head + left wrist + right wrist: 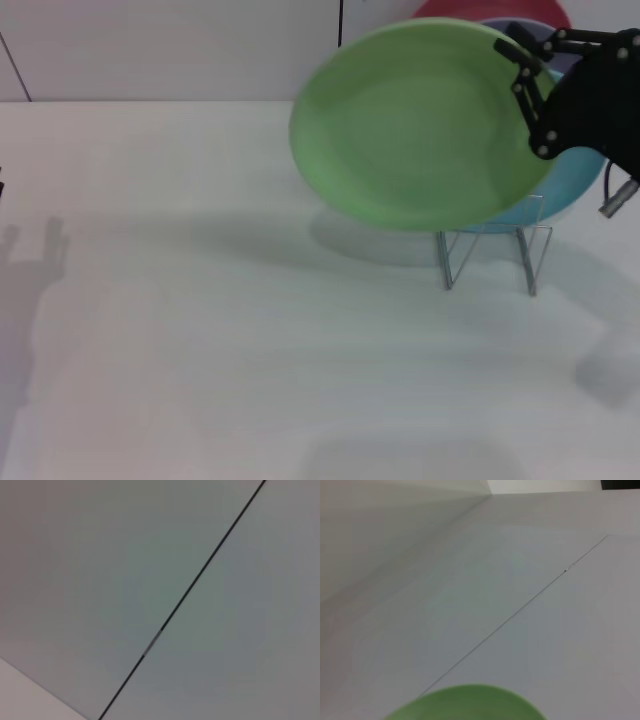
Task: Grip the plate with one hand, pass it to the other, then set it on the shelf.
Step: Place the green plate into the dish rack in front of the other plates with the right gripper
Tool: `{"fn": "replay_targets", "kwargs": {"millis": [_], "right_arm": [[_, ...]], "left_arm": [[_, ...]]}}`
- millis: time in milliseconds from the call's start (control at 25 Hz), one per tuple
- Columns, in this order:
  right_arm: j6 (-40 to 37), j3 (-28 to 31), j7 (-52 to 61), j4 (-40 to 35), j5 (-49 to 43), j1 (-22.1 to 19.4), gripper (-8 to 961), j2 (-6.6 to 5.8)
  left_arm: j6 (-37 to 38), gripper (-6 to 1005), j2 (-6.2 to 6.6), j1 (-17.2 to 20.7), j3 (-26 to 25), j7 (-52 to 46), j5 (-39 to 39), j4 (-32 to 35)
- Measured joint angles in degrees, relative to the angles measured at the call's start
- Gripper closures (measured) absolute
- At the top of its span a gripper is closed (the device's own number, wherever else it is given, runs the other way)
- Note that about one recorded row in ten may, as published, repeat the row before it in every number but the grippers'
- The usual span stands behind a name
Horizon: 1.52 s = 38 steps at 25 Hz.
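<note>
A: What fills the frame?

B: A white table (250,350), then the plate (420,125), large and green, upper right of the head view. It hangs tilted in the air, face toward the camera, in front of a blue plate (570,195) and a red one (490,10) behind.

A: Who holds it?

B: The right gripper (528,72), at the far right edge of the frame, is clamped on the plate's upper right rim. The right wrist view shows only a green arc of the plate (467,702) at its lower edge.

A: And the left gripper?

B: Not seen; only a shadow lies at the left edge of the table. Its wrist view shows bare panels and a seam, so the handover looks done.

A: Where is the shelf?

B: The shelf (490,250) stands right below the plate's lower right edge, wire loops upright. The plate overhangs it toward the frame's left, so the right arm probably must carry it rightward and stand it more upright before lowering its rim between the loops.
</note>
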Motion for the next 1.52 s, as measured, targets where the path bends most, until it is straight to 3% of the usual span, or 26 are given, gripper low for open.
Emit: {"fn": "replay_targets", "kwargs": {"millis": [320,640,1520], "right_arm": [[-5.9,-0.7,4.3,-10.9,0.0,5.0,920,-1.05],[-9.0,-1.2,5.4,-19.3,0.0,9.4,920,-0.77],[-10.7,-2.7,6.6,-24.2,0.1,10.3,920,-0.76]], "left_arm": [[-0.5,381,-0.04,-0.9,-1.0,0.6,0.4,-2.5],[-0.7,381,-0.05,-1.4,-1.3,0.6,0.5,-3.9],[-0.9,381,-0.04,-2.7,-2.0,0.6,0.5,-4.9]]}}
